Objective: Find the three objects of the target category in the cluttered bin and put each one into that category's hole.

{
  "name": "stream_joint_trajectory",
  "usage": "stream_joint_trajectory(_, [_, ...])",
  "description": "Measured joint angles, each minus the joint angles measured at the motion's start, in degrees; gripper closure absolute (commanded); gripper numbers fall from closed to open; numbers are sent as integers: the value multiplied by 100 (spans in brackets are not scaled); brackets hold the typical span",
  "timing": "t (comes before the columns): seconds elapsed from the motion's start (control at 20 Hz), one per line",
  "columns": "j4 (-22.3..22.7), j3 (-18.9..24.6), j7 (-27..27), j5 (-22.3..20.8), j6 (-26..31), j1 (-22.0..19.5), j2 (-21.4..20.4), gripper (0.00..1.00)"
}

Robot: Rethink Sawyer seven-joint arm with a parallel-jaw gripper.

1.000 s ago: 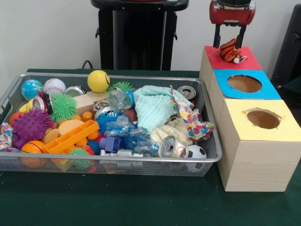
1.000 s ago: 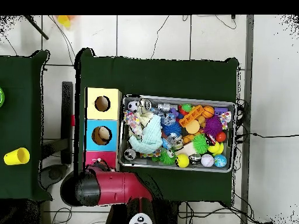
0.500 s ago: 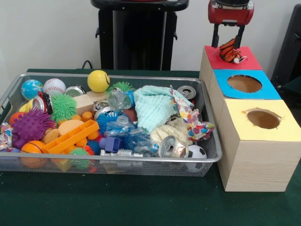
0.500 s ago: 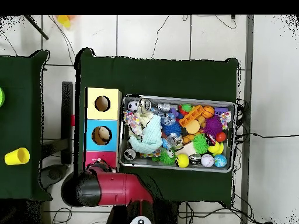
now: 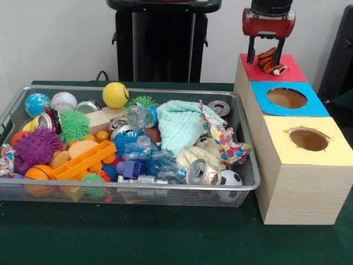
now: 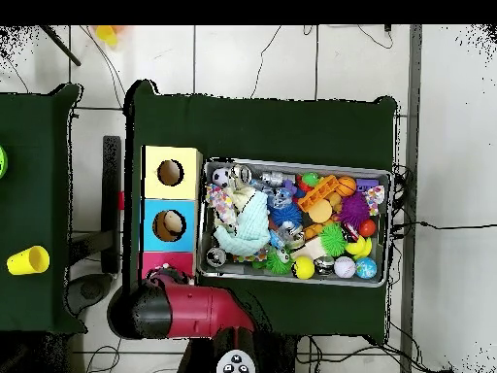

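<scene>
Gripper (image 5: 266, 57) over red-topped box (image 5: 287, 70), fingers spread either side of tiger toy (image 5: 269, 61), not clearly clamping. Toy rests on the red top, long axis 10-to-4 o'clock, white tip toward 4.

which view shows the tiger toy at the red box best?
Front view: the tiger toy sits between the gripper fingers over the red box. Overhead, the arm hides most of the toy.

Three boxes (image 5: 300, 160), one mesh bin (image 5: 242, 185), one tiger toy (image 5: 270, 61).
</scene>
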Motion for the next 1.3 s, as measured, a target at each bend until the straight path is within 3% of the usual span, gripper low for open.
stream_joint_trajectory(0.05, [-1,1,0,35,-188,1,113,100])
stream_joint_trajectory(1.1, [-1,-266,0,432,-329,540,143,100])
stream_joint_trajectory(1.15, [-1,-298,0,464,-329,577,117,0])
stream_joint_trajectory(1.3, [-1,-339,0,476,-327,603,97,0])
